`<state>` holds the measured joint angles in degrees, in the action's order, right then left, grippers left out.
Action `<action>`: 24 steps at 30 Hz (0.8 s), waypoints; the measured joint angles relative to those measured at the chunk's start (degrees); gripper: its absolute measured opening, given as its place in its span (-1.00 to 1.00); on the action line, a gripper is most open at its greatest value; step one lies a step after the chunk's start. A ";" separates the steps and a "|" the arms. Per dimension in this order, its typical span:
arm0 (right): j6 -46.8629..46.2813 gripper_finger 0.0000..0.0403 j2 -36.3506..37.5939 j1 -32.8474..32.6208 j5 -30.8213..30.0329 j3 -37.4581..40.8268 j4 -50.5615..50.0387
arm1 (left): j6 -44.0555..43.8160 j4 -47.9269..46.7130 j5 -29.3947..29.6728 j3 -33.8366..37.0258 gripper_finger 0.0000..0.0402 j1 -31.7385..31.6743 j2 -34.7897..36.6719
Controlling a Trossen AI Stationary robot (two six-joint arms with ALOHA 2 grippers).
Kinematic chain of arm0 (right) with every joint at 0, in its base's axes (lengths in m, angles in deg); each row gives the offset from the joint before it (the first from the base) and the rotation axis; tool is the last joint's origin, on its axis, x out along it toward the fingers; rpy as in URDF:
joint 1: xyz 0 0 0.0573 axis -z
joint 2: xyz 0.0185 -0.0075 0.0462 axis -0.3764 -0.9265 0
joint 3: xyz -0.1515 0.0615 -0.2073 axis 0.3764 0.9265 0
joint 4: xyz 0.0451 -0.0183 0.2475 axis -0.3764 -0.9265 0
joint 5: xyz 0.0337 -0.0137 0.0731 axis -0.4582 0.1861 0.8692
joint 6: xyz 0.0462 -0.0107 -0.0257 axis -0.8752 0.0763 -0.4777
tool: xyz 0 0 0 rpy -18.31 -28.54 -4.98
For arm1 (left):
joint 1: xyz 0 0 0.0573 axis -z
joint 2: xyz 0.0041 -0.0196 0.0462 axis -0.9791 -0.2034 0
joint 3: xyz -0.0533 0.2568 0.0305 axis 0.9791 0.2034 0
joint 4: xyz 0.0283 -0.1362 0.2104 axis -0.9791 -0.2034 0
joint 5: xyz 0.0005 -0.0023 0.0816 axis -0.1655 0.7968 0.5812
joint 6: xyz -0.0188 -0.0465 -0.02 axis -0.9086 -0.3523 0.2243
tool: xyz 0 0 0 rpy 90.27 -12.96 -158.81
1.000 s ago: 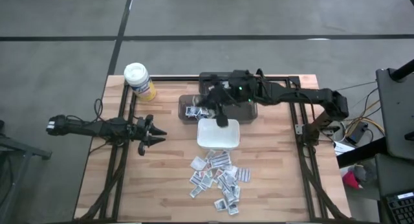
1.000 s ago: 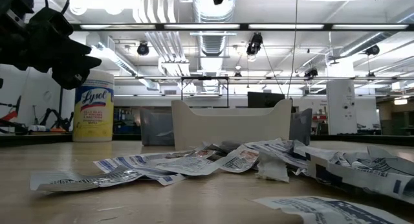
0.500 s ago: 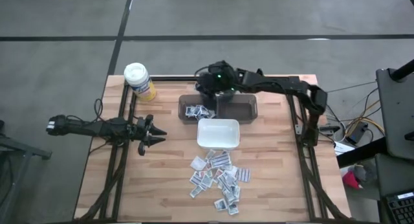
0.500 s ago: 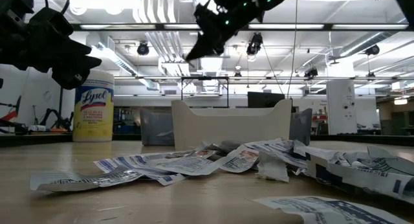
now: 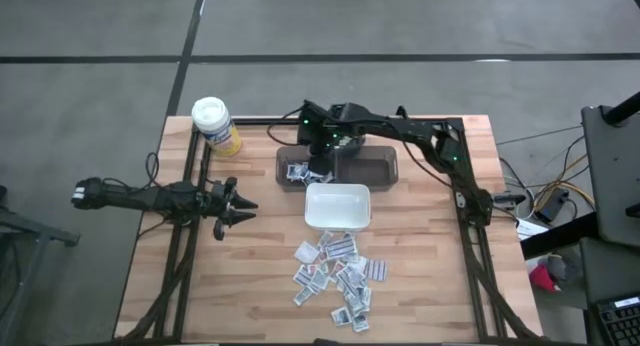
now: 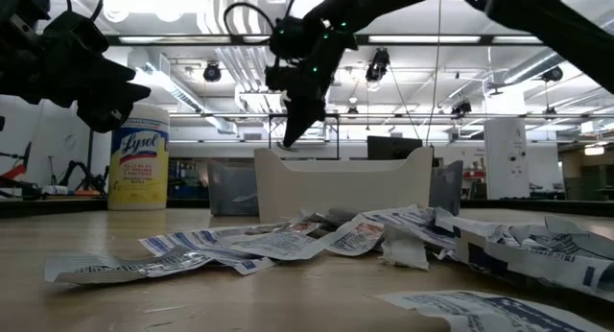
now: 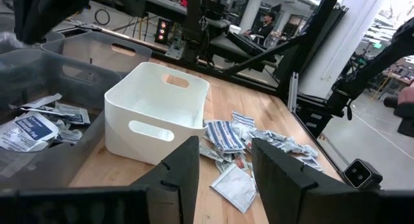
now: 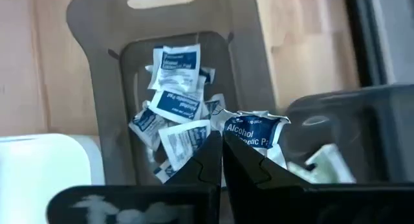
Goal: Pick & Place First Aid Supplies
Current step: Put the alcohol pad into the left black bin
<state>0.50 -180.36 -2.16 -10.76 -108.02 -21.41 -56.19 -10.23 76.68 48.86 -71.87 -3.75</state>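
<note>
Now, change: right pincer (image 8: pixel 222 160) is coming down over the dark bin (image 5: pixel 372 167) just behind the white dish.
Right grip: pinching an alcohol packet (image 8: pixel 255 134).
Binned packets (image 5: pixel 301 171): lying in the bin's left end.
Loose packets (image 5: pixel 338 276): heaped in front of the dish.
Left pincer (image 5: pixel 236 207): idling left of the dish, part open.
Meaning: drop seems imminent.

From my screen, the white dish (image 5: pixel 338 207) is plain and unpatterned on the pale striped wood table (image 5: pixel 260 276). The first aid packets (image 5: pixel 335 274) just beside the dish are white and grey with blue print. Behind the dish I see a smoky translucent grey bin (image 5: pixel 370 168) with more white-and-blue packets. The canister (image 5: pixel 216 126) is yellow with a white lid. Both arms are black.
</note>
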 joint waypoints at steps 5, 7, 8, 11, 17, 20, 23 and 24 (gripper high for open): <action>-1.18 -0.96 -4.02 -0.02 0.38 -2.96 -3.43 | 0.00 -0.01 0.00 0.00 -0.32 0.00 0.00; -1.63 -0.96 -4.90 -0.06 0.67 -2.83 -3.33 | 0.00 -0.01 0.00 0.00 -0.32 0.00 0.00; -1.98 -0.96 -5.12 -0.04 1.16 -2.63 -3.25 | 0.00 -0.01 0.00 0.00 -0.32 0.00 0.00; -3.12 -0.96 -5.39 -0.04 3.28 -1.31 -2.88 | 0.02 -0.01 0.00 0.00 -0.32 -0.01 0.00; -3.61 -0.96 -6.31 -0.07 3.43 -0.08 -2.48 | 0.02 -0.01 0.00 0.00 -0.32 0.01 0.00; -4.08 -0.96 -6.87 -0.07 3.43 -0.06 -2.29 | 0.02 -0.01 0.00 0.00 -0.32 0.01 0.00; -4.10 -0.96 -7.54 -0.06 3.45 0.05 -2.41 | 0.02 -0.01 0.00 0.00 -0.32 0.01 0.00; -4.08 -0.96 -7.78 -0.07 3.45 0.05 -2.41 | 0.02 -0.01 0.00 0.00 -0.32 -0.01 0.00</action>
<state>-3.58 -188.14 -2.23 -7.32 -107.97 -23.82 -56.17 -10.23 76.68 48.86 -71.87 -3.75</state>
